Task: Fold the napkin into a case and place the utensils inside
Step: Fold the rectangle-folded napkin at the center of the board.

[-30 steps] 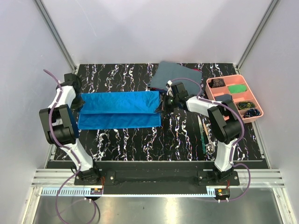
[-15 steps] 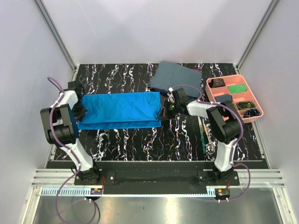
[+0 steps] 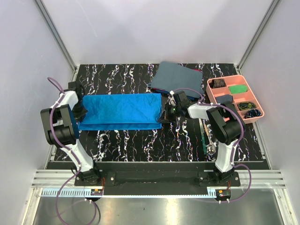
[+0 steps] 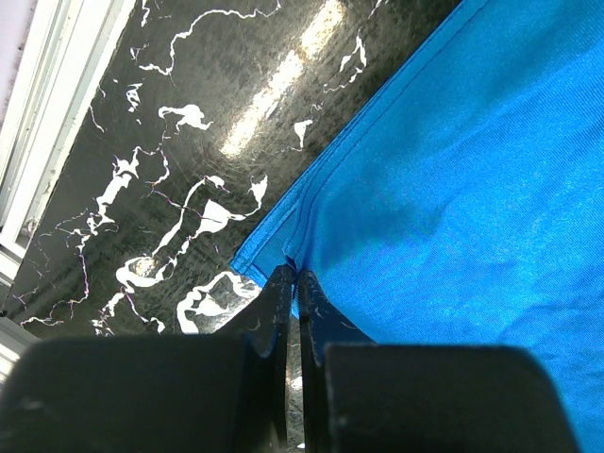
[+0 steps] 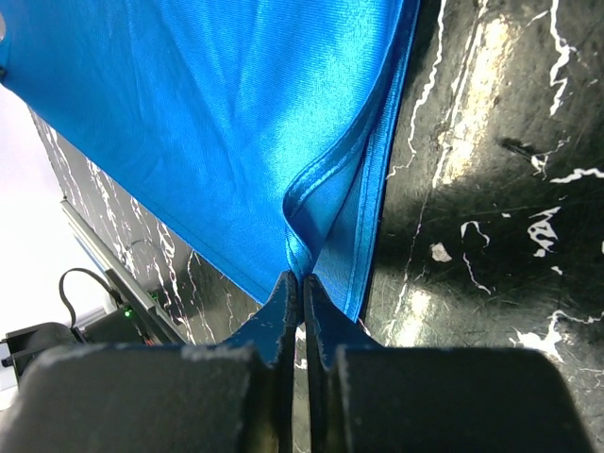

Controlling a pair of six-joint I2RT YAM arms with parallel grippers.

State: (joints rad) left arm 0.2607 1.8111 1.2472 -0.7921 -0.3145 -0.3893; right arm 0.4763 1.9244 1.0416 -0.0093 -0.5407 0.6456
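folding is the step in hand. the napkin [image 3: 119,110] lies as a wide blue band across the middle of the black marble table [image 3: 140,140], with its long side going from left to right. the left gripper [image 3: 80,112] has its fingers pressed together on the upper layer at the left end, close to the corner. the right gripper [image 3: 164,116] pinches the hem at the right end, where this layer rises in a small ridge over the layer below. i judge that the band is too wide for a case, so the task is not far along. the next move calls for the grippers to let go of the held edge, now laid a little short of the near edge, the right gripper first. the utensils [image 3: 205,133] lie well apart at the right, near the right arm, nearer than the pink tray [image 3: 257,101].
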